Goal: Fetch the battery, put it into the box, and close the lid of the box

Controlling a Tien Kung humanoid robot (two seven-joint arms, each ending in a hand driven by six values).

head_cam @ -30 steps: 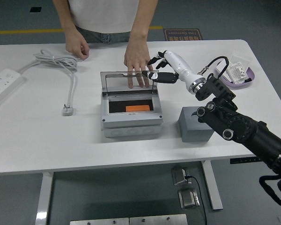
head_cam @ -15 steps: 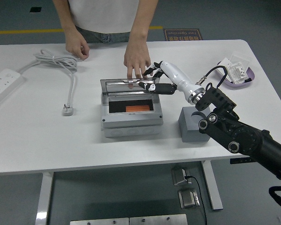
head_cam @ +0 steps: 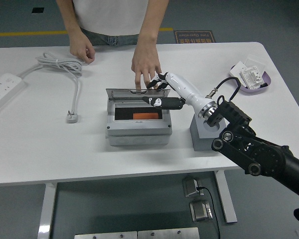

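Note:
A grey box (head_cam: 139,132) stands mid-table with its clear hinged lid (head_cam: 134,95) tipped forward over the opening. An orange battery (head_cam: 146,116) lies inside. My right hand (head_cam: 158,93) is at the lid's right upper corner, fingers (head_cam: 158,82) behind the edge and thumb in front, loosely spread and not clamped. A person's hand (head_cam: 146,67) reaches from the far side, its fingertips behind the lid. The left arm is out of view.
A grey block (head_cam: 205,135) sits right of the box, partly under my right arm. At the far right, a purple tray (head_cam: 263,83) holds white parts. A power strip (head_cam: 5,87), its white cable (head_cam: 60,64) and plug (head_cam: 72,117) lie at the left. The person's other fist (head_cam: 82,52) rests behind.
My right hand moved left and toward me against the lid, which tilted forward from near upright toward the box. The person's fingers stayed behind the lid.

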